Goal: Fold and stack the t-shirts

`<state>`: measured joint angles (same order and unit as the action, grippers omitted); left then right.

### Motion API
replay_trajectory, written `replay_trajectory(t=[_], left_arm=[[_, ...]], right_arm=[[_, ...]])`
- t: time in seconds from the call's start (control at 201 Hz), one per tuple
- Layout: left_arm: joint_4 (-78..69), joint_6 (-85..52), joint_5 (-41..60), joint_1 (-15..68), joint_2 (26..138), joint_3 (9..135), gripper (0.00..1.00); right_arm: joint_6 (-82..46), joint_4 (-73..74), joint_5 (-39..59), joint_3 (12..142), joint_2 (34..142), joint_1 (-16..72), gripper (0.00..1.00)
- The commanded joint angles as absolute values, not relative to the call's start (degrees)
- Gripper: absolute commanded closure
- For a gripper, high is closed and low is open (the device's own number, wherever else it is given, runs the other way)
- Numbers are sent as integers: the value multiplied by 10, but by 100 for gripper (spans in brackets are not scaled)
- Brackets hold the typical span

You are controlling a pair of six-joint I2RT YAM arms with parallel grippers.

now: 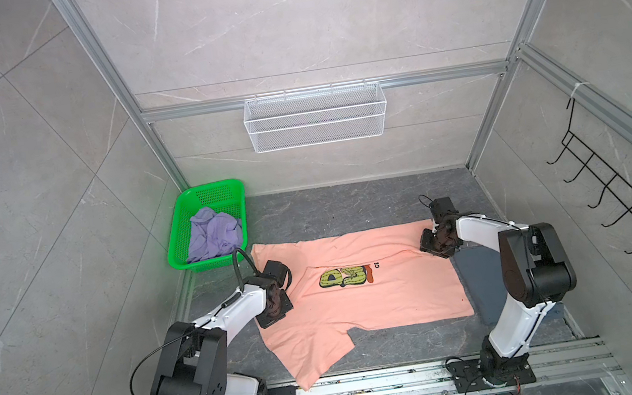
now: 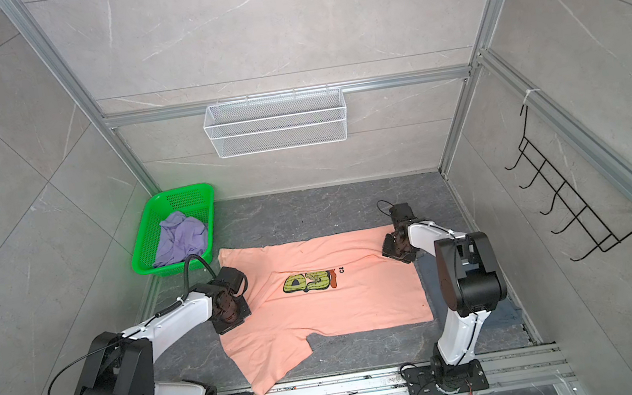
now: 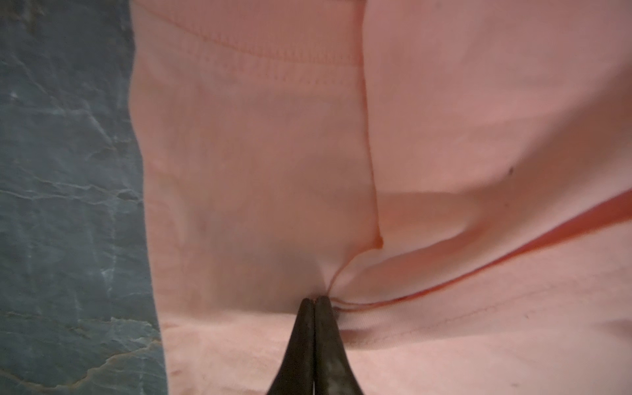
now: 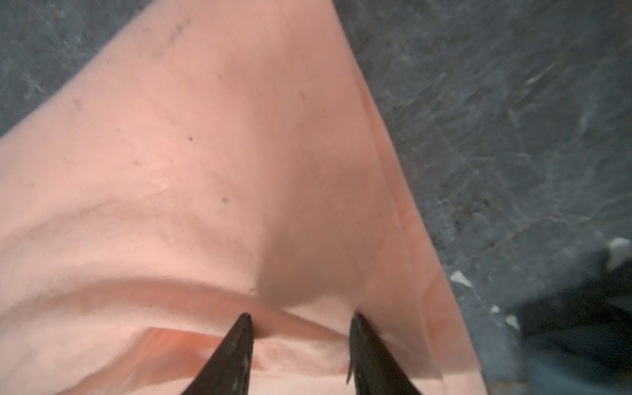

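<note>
A peach-pink t-shirt [image 1: 362, 301] with a yellow-green print [image 1: 344, 277] lies spread on the dark table in both top views, one sleeve [image 1: 316, 358] reaching the front rail. My left gripper [image 3: 314, 300] is shut on a puckered fold at the shirt's left side [image 1: 275, 309]. My right gripper [image 4: 302, 319] stands open at the shirt's far right corner [image 1: 436, 246], its fingertips [image 4: 244, 323] pressed into the cloth on either side of a fold. A crumpled lavender t-shirt [image 1: 212, 236] sits in the green basket. A slate blue-grey t-shirt [image 1: 482, 284] lies right of the peach one, partly under my right arm.
The green perforated basket [image 1: 212, 186] stands at the table's back left corner. A white wire basket [image 1: 315, 116] hangs on the back wall and a black hook rack [image 1: 615, 190] on the right wall. Aluminium rails [image 1: 374, 383] run along the front edge.
</note>
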<state>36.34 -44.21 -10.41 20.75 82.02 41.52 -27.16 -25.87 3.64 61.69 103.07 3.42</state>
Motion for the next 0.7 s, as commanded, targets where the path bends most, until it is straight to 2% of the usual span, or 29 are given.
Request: replay_trajectory(t=[0.0, 0.174, 0.254, 0.433, 0.692], left_arm=[[414, -455, -137, 208, 836, 438, 100], [421, -433, -137, 214, 806, 487, 68], [421, -418, -130, 215, 785, 516, 59], [382, -398, -76, 218, 786, 568, 53], [320, -412, -19, 270, 949, 672, 53]], right_arm=[[-264, -307, 8, 598, 1037, 23, 51], [-265, -312, 12, 611, 1032, 21, 51], [-265, -315, 16, 616, 1024, 21, 51], [-275, -313, 35, 630, 1011, 21, 51], [-281, -313, 47, 640, 1012, 20, 51]])
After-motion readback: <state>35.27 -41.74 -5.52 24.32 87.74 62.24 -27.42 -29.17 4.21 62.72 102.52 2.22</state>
